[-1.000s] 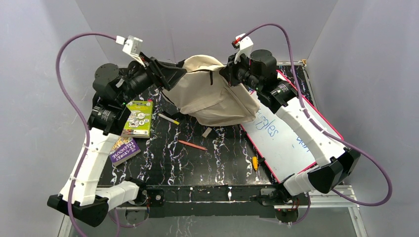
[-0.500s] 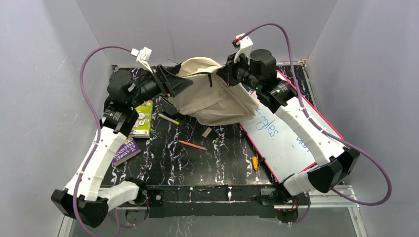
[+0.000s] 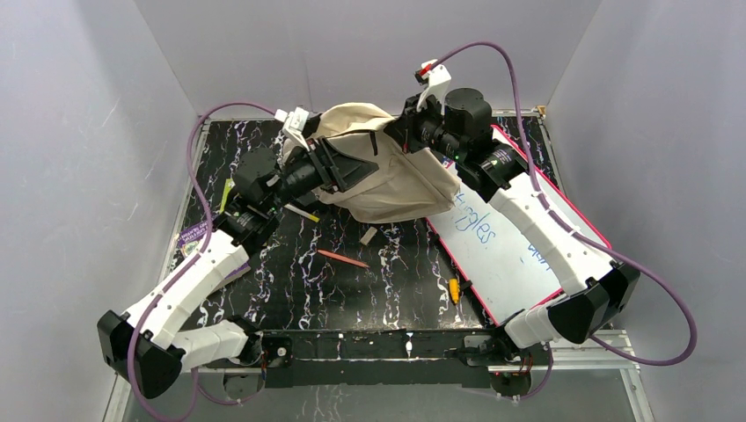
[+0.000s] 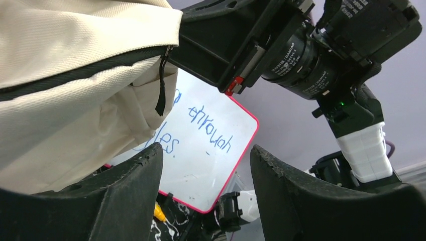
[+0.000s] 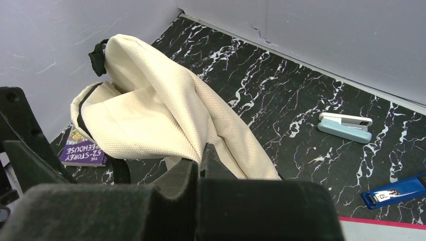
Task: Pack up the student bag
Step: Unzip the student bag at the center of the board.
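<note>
Black marbled table [image 3: 387,281]; right gripper [image 5: 201,154] tight on student bag [image 3: 387,180]; left gripper [image 4: 206,150] wide beside it

Plain lilac-grey walls [image 3: 352,44] are boxing the spot in at the back and both sides, and a black tabletop [image 3: 387,294] with white marble veining is filling the floor of it. Soft, even light is washing over everything, casting only faint shadows.
</note>
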`<state>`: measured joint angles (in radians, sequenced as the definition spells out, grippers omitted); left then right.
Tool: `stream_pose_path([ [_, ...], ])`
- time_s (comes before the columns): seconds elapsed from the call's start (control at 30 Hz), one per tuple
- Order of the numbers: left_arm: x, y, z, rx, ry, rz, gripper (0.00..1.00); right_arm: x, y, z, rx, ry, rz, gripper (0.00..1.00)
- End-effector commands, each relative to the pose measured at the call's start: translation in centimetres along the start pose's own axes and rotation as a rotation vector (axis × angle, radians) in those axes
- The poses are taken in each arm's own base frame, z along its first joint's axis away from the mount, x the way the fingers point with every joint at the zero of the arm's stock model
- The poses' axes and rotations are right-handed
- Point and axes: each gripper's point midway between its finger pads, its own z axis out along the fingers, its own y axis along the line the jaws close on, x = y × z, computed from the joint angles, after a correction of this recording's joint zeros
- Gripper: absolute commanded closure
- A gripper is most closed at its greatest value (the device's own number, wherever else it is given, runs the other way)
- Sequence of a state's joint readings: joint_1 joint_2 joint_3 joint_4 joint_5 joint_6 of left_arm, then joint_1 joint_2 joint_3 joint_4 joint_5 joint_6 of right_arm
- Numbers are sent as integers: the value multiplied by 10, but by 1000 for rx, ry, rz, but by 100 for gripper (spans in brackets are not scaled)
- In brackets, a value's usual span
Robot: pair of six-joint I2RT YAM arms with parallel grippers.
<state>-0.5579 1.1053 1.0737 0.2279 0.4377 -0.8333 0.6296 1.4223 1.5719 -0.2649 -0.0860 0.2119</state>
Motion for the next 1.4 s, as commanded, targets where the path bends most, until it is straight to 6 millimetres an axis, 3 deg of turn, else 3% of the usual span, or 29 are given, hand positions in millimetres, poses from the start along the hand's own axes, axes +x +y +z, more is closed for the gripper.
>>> stream_pose_path([
  [0.0, -23, -3, 12, -15, -169, 55, 38, -62, 20, -17, -68, -220, -2, 100],
  [0.5, -29, 30, 46, -92, -224, 77, 39, -61, 25, -22, -93, -226, 12, 100],
  [0.87, -37, 18, 53, -48, -237, 59, 65, -54, 24, -21, -90, -218, 14, 100],
  [1.1, -42, 3, 48, 0, -247, 66, 63, -52, 21, -21, -79, -218, 12, 100],
  [1.37, -47, -6, 47, 26, -251, 70, 73, -51, 21, -20, -81, -211, 10, 100],
])
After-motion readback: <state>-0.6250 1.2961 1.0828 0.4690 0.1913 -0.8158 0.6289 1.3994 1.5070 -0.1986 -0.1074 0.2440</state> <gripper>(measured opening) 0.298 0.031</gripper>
